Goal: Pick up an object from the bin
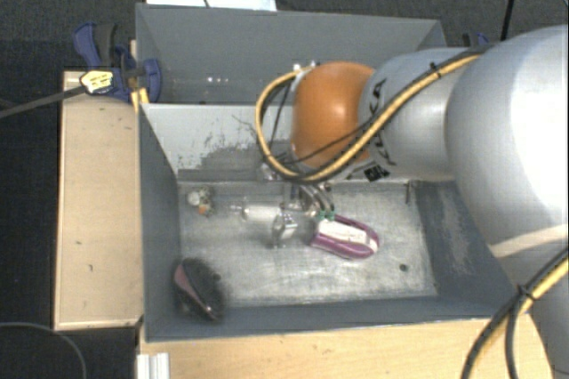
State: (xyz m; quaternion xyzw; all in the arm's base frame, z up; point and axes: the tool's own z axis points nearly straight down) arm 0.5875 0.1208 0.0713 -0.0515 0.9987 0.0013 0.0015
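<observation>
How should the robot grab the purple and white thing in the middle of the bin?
Probably across the narrow middle of the purple and white thing, coming straight down from above: it lies flat and long, with bare bin floor along both long sides.

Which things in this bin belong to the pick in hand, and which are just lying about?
In hand: the tool, low over the middle of the grey metal bin; the purple-and-white oblong packet, nearest, just beside it.
Lying about: dark oval brush-like thing, near-left corner; small pale round thing, far left.
</observation>
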